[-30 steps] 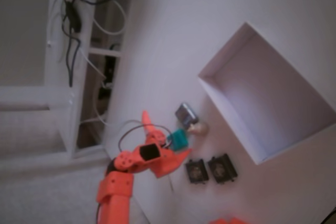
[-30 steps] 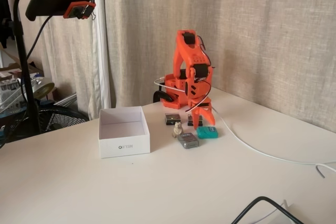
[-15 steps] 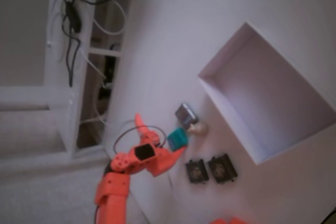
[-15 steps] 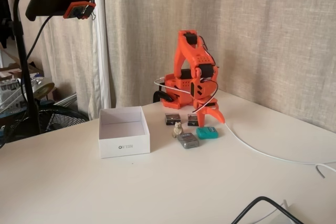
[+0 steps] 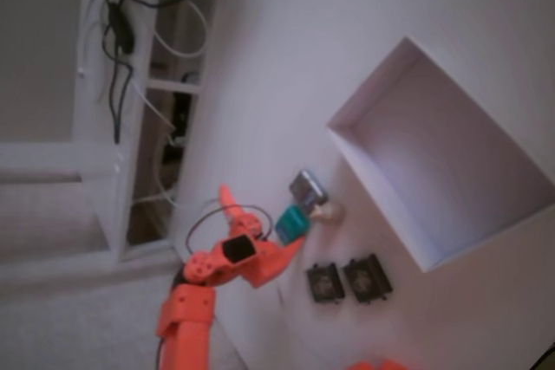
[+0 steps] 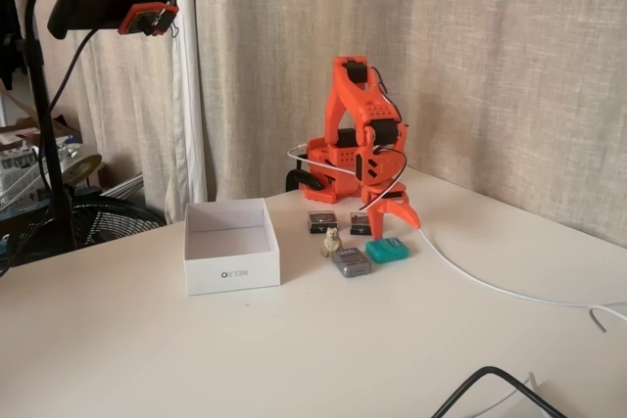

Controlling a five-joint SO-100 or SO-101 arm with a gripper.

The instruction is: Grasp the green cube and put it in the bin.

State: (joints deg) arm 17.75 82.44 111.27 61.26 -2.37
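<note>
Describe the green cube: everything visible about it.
The green cube is a small teal-green block with rounded corners and matte faces, more flat slab than true cube. It lies on the white table, not held. The open gripper hangs just above and behind it. The grey-blue block lies close beside it, seemingly apart in a fixed view. A small beige item sits nearby. The bin stands well away.
</note>
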